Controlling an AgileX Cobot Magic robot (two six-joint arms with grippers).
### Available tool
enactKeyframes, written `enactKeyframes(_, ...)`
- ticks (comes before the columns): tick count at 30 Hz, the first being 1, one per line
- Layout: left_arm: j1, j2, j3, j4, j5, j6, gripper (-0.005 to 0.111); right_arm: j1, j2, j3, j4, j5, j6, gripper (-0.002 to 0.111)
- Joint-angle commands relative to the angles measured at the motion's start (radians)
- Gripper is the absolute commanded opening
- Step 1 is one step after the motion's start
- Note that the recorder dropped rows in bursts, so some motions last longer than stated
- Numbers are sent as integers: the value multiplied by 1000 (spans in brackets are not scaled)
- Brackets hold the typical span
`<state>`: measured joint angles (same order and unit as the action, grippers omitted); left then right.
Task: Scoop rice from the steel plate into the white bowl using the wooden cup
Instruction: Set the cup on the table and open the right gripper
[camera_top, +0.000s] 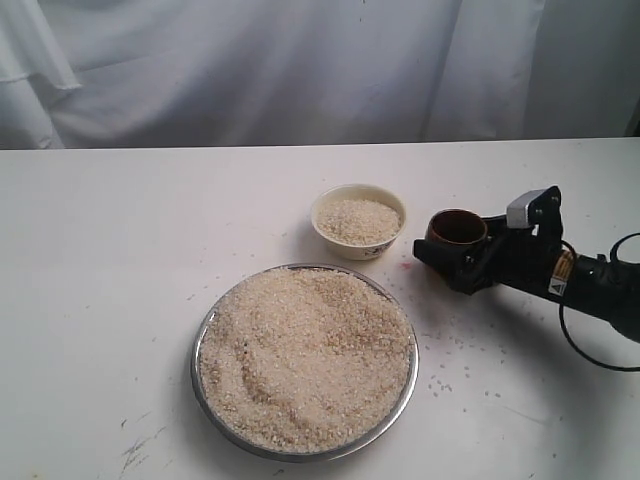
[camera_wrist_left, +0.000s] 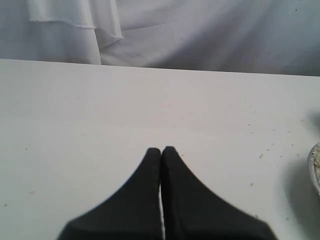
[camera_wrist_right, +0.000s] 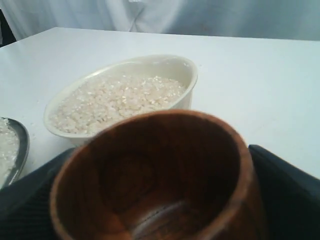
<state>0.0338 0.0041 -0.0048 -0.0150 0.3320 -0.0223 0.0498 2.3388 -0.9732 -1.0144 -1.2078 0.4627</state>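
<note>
Steel plate (camera_top: 194, 372) heaped with rice (camera_top: 305, 360) fills lower centre, white bowl (camera_top: 345, 247) above it, and right of that the right gripper (camera_top: 440, 240) clasps the empty wooden cup (camera_top: 458, 230), which should be set down upright and let go; left gripper (camera_wrist_left: 161, 150) is pressed together.

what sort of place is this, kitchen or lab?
Probably a lab test bench, not a kitchen: a plain white table, a white cloth backdrop, and only task props laid out: a plate of rice, a bowl and a cup.
</note>
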Motion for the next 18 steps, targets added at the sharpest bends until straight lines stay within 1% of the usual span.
enactKeyframes(1,-3,-4,5,1,-13,-1,0,0,-73,0,-33,-13,40,79)
enactKeyframes(7,-3,-4,5,1,-13,-1,0,0,-174,0,-94,-13,92,79)
enactKeyframes(13,-3,-4,5,1,-13,-1,0,-9,-301,0,-150,25,172,79)
enactKeyframes(18,-3,-4,5,1,-13,-1,0,-14,-442,0,-182,112,308,79)
